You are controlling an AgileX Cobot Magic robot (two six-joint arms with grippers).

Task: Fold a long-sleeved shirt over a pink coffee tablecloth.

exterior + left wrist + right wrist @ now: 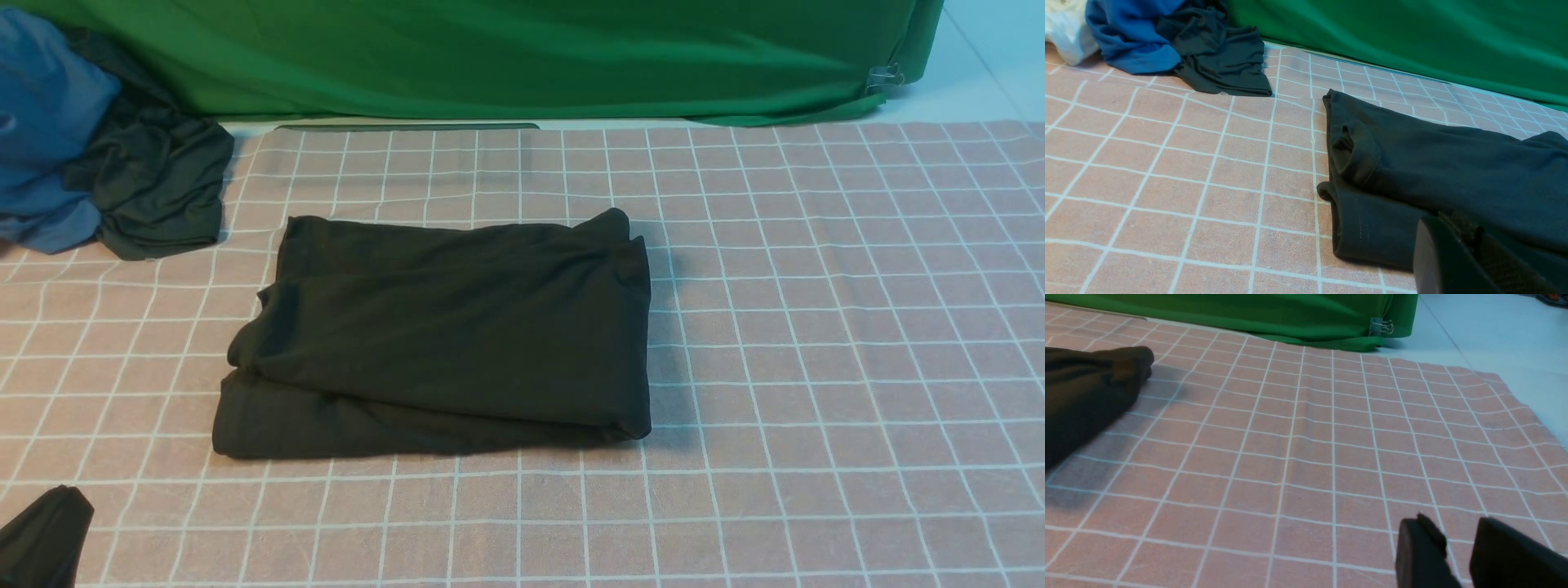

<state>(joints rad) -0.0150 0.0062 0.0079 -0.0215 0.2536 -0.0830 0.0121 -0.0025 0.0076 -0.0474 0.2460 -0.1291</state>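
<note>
Front view shows the left gripper [45,531] only as a dark tip at the near left corner of the pink coffee tablecloth [816,327]. In the left wrist view its fingers [1453,257] are pressed together with nothing between them, hanging above the table to the near left of the long-sleeved shirt [441,335]; they do not touch it.

The right gripper [1457,547] appears in the right wrist view alone. Its two fingers stand a little apart with bare cloth visible between them, so it grips nothing, and it hovers over the right part of the tablecloth, well apart from the shirt.

The shirt lies folded into a rough rectangle of stacked layers, left of the tablecloth's middle.

At the far left corner lie a blue garment [41,122] and a dark grey-green garment [155,188], touching each other. A green cloth [522,57] runs along the far edge.
</note>
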